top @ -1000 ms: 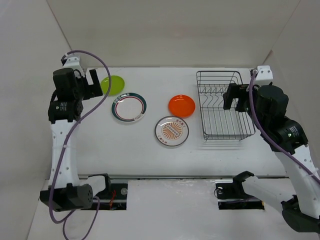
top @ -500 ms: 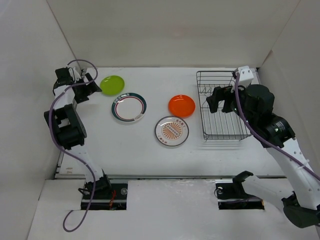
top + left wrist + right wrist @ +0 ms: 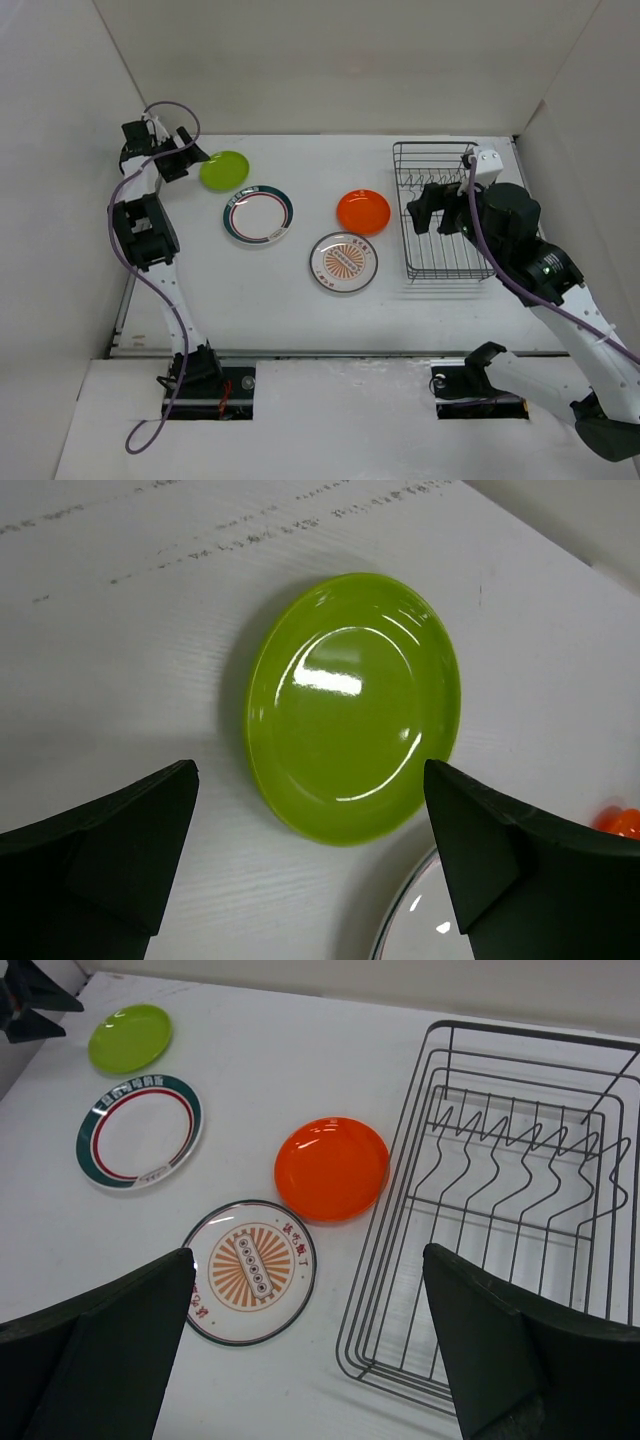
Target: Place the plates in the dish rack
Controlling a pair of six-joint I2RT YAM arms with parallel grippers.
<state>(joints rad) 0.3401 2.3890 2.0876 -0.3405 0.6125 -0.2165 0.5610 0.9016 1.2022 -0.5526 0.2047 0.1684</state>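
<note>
Black right gripper (image 3: 433,206), jaws apart, has edged left over the dish rack (image 3: 447,240) since half a second ago. The left gripper (image 3: 192,150), jaws spread, arm stretched far-left, has neared the lime-green plate (image 3: 224,170). Four plates lie on the table (image 3: 250,290), outside the one rack: sunburst plate (image 3: 343,262) nearest, ringed plate (image 3: 258,215) and orange plate (image 3: 363,211) beyond, lime-green farthest.

Both arms are built of slim white links joined by bulky black motor housings: the left arm (image 3: 171,300) and the right arm (image 3: 592,335). A thin purple cable (image 3: 172,104) trails along each. A small white block (image 3: 487,161) caps the right wrist. The fingers (image 3: 110,855) are matte black, wedge-shaped and pointed.
</note>
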